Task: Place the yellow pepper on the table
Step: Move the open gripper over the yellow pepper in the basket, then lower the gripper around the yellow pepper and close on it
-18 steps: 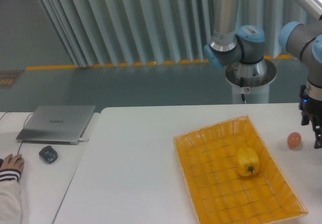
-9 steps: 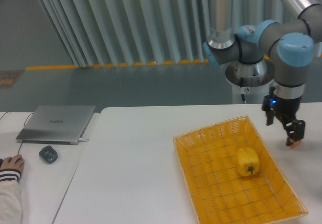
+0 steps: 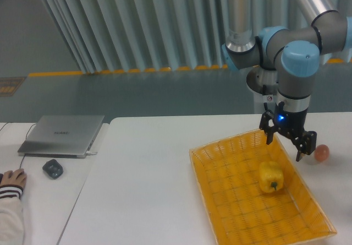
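We work over the white table (image 3: 148,168), where the woven basket (image 3: 231,201) takes up the right side and holds the yellow pepper (image 3: 271,177) on its floor, stem toward us. The step in hand, as we judge it, is the reach for the pepper, so we want the gripper (image 3: 286,142) centred above the fruit, its fingers straddling the blocky body rather than the stem, and lowered straight down so they miss the basket's far rim. The glossy skin will likely slip, so a grip across the widest flanks seems best to us.

The gripper hangs above the basket's far right corner with its fingers spread wide and nothing between them. The pepper lies below it and a little toward us, near but clearly apart. A small orange-pink ball (image 3: 322,152) sits on the table just outside the basket, right of the fingers.
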You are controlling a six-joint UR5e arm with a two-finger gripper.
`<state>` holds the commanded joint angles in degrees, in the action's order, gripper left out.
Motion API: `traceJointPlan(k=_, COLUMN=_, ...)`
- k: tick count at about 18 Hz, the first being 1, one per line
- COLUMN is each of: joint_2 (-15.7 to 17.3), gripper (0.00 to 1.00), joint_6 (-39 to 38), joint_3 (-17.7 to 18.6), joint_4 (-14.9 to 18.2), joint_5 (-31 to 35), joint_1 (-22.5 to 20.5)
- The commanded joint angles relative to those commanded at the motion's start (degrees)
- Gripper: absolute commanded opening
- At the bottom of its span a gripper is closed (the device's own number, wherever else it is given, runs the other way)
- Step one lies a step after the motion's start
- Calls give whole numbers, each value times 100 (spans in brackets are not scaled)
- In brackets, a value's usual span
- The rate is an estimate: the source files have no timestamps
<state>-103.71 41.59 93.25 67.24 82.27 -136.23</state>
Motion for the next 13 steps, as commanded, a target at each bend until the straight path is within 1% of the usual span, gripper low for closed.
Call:
traceJointPlan(k=1, joint_2=-53, gripper=100, joint_6=-132, joint_3=9, joint_4=-44, joint_5=0, joint_1=70)
traceJointPlan(k=2, joint_2=-88, gripper=100, joint_6=-342, joint_3=18, joint_4=-175, joint_5=9, joint_1=192)
traceJointPlan(k=5, joint_2=-194, gripper=100, joint_6=-731, joint_3=79, joint_4=-422, joint_5=44, joint_1=351)
traceJointPlan(k=8, joint_2=-203, gripper=100, joint_6=-740, joint_3=219, joint_4=-528, joint_5=53, joint_1=361)
traceJointPlan(k=13, joint_2=-150, gripper=100, joint_6=-740, joint_3=290, joint_4=-537, joint_5=88, joint_1=361)
